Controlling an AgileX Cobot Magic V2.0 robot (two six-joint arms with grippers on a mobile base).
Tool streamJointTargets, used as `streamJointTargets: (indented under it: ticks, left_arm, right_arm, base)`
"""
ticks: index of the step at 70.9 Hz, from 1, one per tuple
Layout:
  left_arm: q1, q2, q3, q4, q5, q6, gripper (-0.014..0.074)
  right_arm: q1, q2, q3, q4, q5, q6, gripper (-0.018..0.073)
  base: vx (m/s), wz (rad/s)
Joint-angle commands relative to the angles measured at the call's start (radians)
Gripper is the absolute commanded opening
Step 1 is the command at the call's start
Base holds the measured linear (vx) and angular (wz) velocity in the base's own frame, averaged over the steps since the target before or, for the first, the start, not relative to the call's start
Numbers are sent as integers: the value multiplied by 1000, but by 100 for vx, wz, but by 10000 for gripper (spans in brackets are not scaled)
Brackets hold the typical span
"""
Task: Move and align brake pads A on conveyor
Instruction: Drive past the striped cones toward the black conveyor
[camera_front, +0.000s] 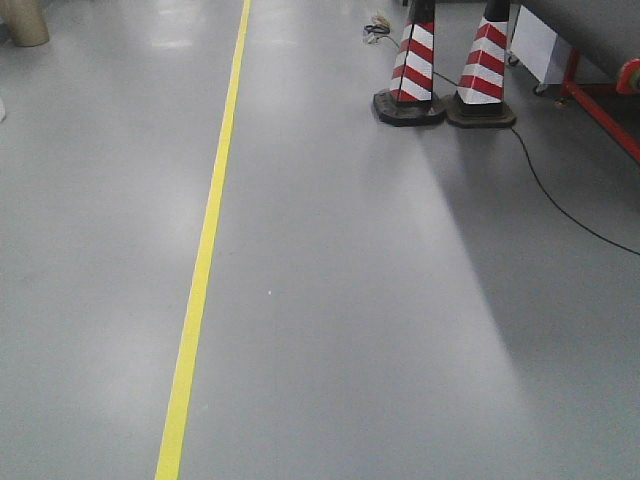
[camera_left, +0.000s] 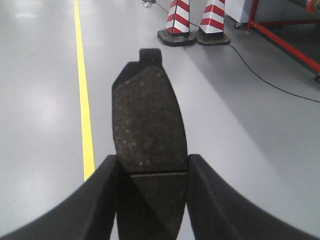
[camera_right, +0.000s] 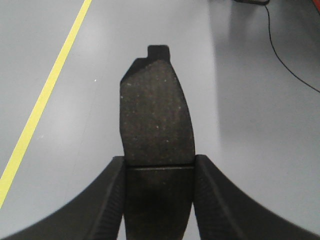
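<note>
Clearly, the left jaws pinch one brake pad (camera_left: 147, 120) by its near end, closed to its width, gritty face showing, above the grey floor (camera_left: 40, 125) near a yellow line (camera_left: 85, 115). Likewise, the right jaws clamp a second brake pad (camera_right: 156, 115) over that floor.
</note>
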Motion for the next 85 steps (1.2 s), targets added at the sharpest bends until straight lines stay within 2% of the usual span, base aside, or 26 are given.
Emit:
streamJointTargets:
  ticks: [1, 85]
  left_arm:
    - [-3, 7, -28, -9, -94, -2, 192]
    - [-3, 7, -28, -9, -94, -2, 192]
  right_arm:
    - [-2, -3, -31, 1, -89, -9, 207]
    - [-2, -3, -31, 1, -82, -9, 207]
  base:
    - [68, -4]
    - [71, 5]
